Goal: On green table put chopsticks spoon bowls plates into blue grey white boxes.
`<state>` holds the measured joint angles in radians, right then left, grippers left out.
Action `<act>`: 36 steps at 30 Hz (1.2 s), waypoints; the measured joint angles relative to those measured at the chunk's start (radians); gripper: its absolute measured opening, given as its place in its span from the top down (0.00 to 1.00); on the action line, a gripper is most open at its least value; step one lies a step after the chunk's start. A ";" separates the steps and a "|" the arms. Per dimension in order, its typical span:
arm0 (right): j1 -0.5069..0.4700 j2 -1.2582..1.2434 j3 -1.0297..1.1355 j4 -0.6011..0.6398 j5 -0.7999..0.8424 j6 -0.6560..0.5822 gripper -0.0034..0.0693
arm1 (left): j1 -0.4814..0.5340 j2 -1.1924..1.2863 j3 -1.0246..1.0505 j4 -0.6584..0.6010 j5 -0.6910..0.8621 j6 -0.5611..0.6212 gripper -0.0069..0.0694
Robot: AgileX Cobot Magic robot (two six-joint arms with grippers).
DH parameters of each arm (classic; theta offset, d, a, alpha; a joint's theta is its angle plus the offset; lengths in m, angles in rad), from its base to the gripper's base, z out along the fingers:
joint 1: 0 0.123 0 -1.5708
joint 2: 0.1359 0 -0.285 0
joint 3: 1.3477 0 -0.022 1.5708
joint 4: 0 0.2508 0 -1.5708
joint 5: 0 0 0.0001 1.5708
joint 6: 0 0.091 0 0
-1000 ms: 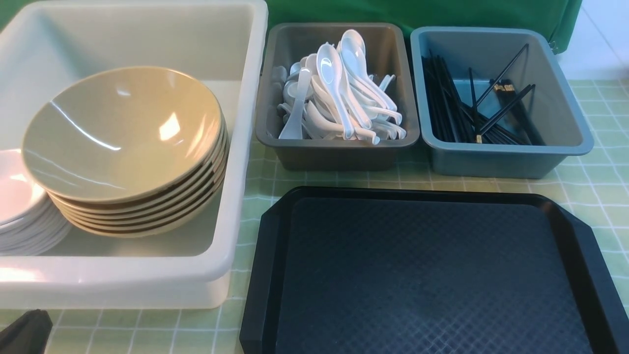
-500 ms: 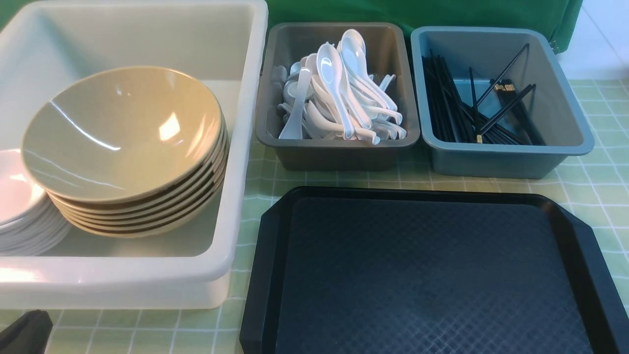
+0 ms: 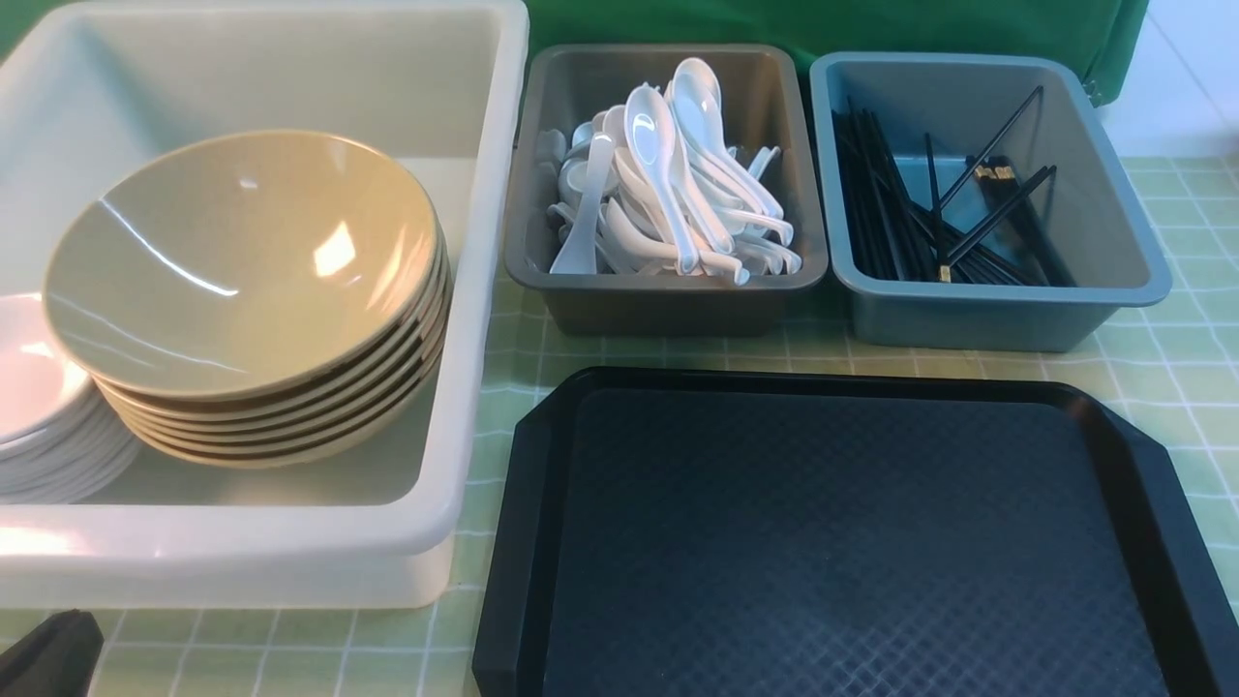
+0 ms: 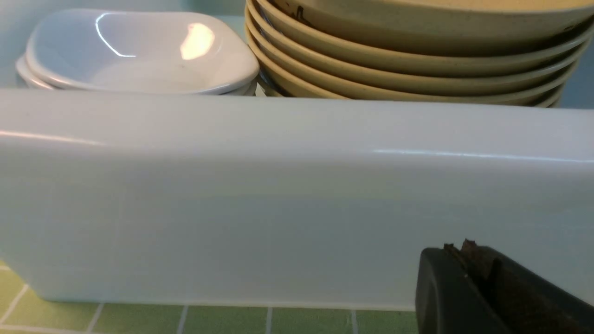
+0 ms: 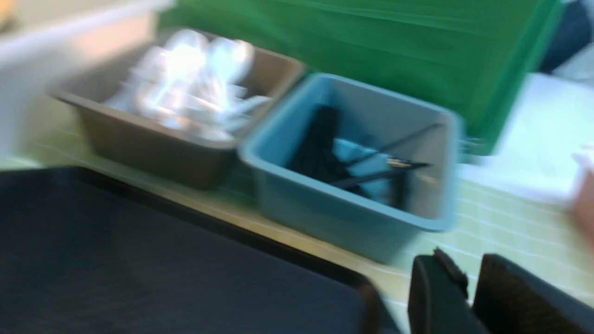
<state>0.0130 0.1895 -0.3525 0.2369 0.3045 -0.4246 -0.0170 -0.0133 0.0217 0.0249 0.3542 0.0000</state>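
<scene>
Front view. White box (image 3: 465, 319) holds a stack of tan bowls (image 3: 242, 261) with white plates (image 3: 39, 407) tucked beside it. Grey box (image 3: 668, 300) is heaped with white spoons (image 3: 678, 184); blue box (image 3: 1007, 315) holds black chopsticks (image 3: 891, 213), two of them propped against its wall. Black tray (image 3: 832, 542) lies bare on the green counter (image 3: 1181, 368). Nothing of the task is seen loose. Left gripper (image 3: 48, 653) shows only as a dark corner, low and near the white box.

Left wrist view. Left gripper (image 4: 468, 273) has its jaws together, holding nothing, just outside the white box wall (image 4: 278, 199). Bowls (image 4: 417, 65) and plates (image 4: 139, 51) lie beyond the rim, above the jaws. Risk: a forward move would push against the wall and shove the box.

Right wrist view (blurred). Right gripper (image 5: 471, 283) has its jaws slightly apart, nothing between them. Blue box (image 5: 352, 204) and its chopsticks (image 5: 325, 153) lie ahead; grey box (image 5: 153, 144) further off. Risk: the spoon heap (image 5: 185, 79) rises above its rim, and the leaning chopsticks could tip out if either box is knocked.
</scene>
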 joint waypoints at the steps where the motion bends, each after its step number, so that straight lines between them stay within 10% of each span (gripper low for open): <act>1: -0.014 -0.005 0.010 -0.004 -0.004 -0.005 0.76 | 0.000 0.000 0.000 0.000 0.000 0.000 0.91; 6: -0.074 -0.030 0.119 -0.058 -0.006 0.034 0.75 | 0.000 0.000 0.000 0.000 0.000 0.000 0.91; 16: -0.092 -0.190 0.295 -0.506 0.090 0.618 0.74 | 0.000 0.000 0.000 0.000 0.000 -0.009 0.91; 36: -0.093 -0.199 0.355 -0.413 -0.003 0.534 0.72 | 0.000 0.000 0.000 0.001 0.000 -0.012 0.91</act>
<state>-0.0802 -0.0097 0.0024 -0.1758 0.3012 0.1095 -0.0170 -0.0133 0.0217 0.0260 0.3542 -0.0124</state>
